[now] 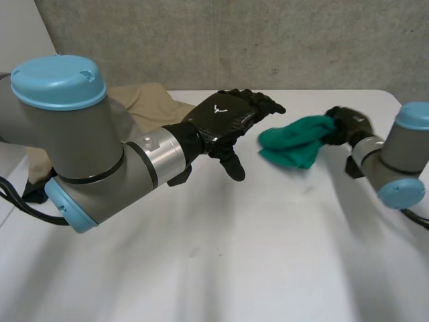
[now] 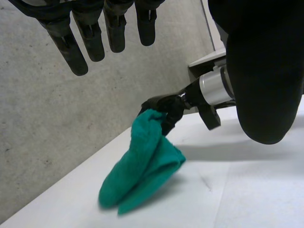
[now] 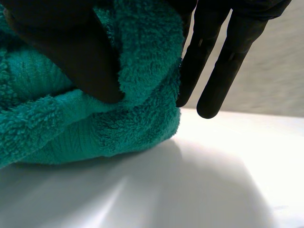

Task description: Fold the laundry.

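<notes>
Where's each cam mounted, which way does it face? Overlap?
Head: between and behind the arms, looking down at the table; both arms, left hand and right hand show.
Left wrist: on the left arm, facing along its open palm at the green towel; own fingers show.
Right wrist: on the right arm, close on the green towel it pinches; own thumb and fingers show.
Shared: all three show the green towel.

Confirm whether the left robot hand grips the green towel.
No: the left robot hand hangs open, clear of the green towel the right robot hand pinches.
</notes>
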`<action>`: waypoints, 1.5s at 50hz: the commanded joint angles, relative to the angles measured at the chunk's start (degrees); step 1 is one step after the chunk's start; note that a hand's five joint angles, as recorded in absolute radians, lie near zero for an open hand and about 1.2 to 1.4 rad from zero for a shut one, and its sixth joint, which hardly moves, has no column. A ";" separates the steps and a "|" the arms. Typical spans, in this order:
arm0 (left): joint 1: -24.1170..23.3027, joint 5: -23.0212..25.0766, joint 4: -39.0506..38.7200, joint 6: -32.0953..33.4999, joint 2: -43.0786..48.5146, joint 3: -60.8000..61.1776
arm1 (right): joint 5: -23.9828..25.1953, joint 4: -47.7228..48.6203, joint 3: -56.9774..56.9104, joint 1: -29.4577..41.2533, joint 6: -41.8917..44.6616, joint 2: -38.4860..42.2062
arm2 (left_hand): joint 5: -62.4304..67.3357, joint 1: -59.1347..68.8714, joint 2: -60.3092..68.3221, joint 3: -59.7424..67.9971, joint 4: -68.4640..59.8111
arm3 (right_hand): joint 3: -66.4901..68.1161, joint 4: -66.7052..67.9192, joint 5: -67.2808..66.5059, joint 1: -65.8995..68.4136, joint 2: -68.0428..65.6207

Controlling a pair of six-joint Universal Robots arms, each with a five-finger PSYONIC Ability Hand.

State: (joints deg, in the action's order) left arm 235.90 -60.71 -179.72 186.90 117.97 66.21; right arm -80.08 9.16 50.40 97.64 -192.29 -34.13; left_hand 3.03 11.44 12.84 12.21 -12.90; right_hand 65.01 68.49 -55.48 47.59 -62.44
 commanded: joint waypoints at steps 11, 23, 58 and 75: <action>-0.53 -1.34 -0.20 -0.04 1.03 -0.03 | -0.69 -9.51 -37.31 -16.86 4.46 20.16 | 3.24 4.83 3.43 4.06 -3.37 | 14.99 11.51 -14.52 32.41 -17.56; -1.14 -1.25 -0.20 -0.04 1.91 0.24 | 4.76 -14.00 -36.08 -18.36 4.90 19.81 | 3.07 4.67 3.26 3.89 -3.20 | -55.01 -58.49 55.48 -37.59 52.44; 5.44 -19.96 -6.08 1.71 -4.24 -1.08 | 4.30 19.28 29.09 -13.09 44.61 -26.05 | 2.74 4.33 2.92 3.56 -2.86 | -55.01 -58.49 55.48 -37.59 52.44; 27.51 -21.66 -20.85 38.54 18.78 -7.31 | 19.00 17.56 53.22 -8.16 56.76 -38.29 | 3.40 5.00 3.59 4.22 -3.53 | -55.01 -58.49 55.48 -37.59 52.44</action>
State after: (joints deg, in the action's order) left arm 259.10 -87.07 -194.82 220.91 127.02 63.31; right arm -60.80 31.17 100.64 88.50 -135.74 -72.28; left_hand 3.05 11.44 12.85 12.21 -12.90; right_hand 12.27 12.13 -2.70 13.14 -12.29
